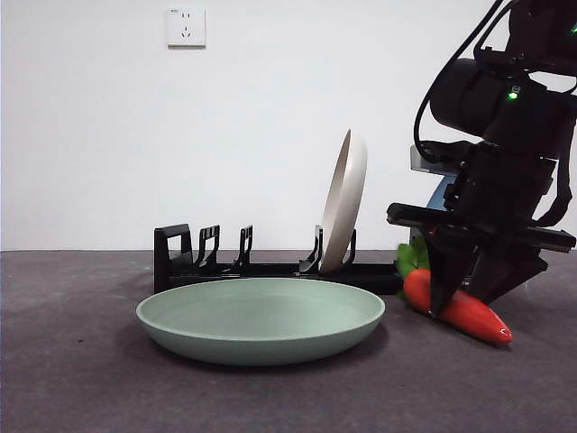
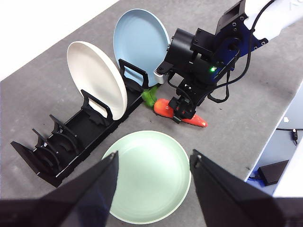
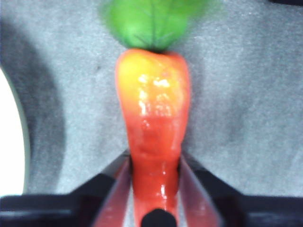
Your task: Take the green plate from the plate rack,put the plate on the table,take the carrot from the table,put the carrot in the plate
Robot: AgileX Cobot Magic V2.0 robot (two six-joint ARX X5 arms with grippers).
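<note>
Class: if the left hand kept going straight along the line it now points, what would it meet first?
Most likely the green plate, which lies flat on the table directly beyond the open left hand; depth is hard to judge.

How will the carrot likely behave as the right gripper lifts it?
The carrot looks glossy, so it may slip between the right gripper fingers. It probably stays stiff, judging by its moulded shape. Held toward the narrow end, the thick leafy end may droop.

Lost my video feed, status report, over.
Right hand shut on orange-red toy carrot, down on the dark grey table. Left hand open, above the pale mint-green round plate. Nothing between carrot and plate.
</note>
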